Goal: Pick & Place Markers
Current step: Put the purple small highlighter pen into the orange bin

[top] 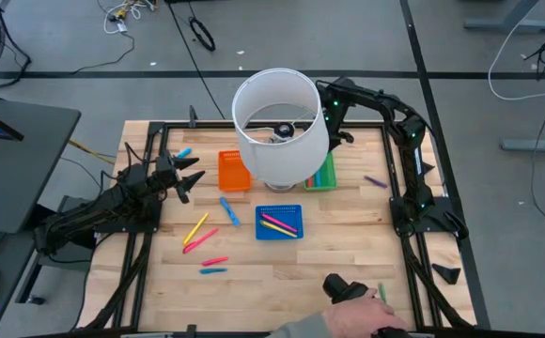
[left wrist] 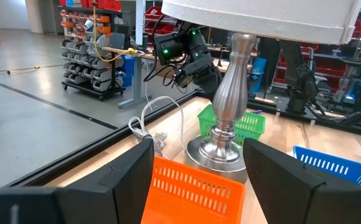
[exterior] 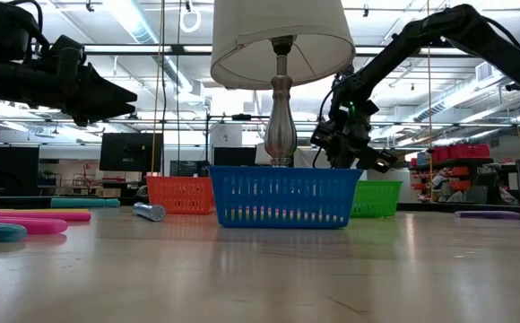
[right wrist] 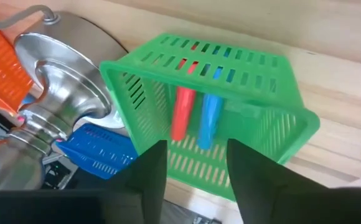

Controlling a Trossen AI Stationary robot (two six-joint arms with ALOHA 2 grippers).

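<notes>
A: So where do the markers stand?

B: Two of them, a red marker (right wrist: 182,114) and a blue marker (right wrist: 210,120), lie side by side inside the green tray (right wrist: 255,74). Two or three more rest in the blue tray (top: 279,222). Several are loose on the tabletop (top: 348,235): a yellow and red pair (top: 197,232) near the left arm, a purple marker (top: 375,181) off to the right, a green marker (top: 381,295) at the near edge.

A: And the right end effector (right wrist: 193,163)?

B: It hangs directly over the green tray, fingers spread, nothing between them. I judge this the release step, with the drop into that tray done.

A: The left one?

B: The left end effector (top: 190,180) waits beside the orange tray (top: 233,171), fingers spread and empty.

A: Next move?

B: Probably lifting the right arm clear of the tray wall and the lamp (top: 280,124) close beside it, then reaching for a loose marker, likely the purple one, since it lies nearest. That calls for coming down with the fingers straddling the thin barrel across its length.

A: Anything else nearby?

B: A person's hand (top: 352,299) rests at the near edge, just beside the green marker.
</notes>
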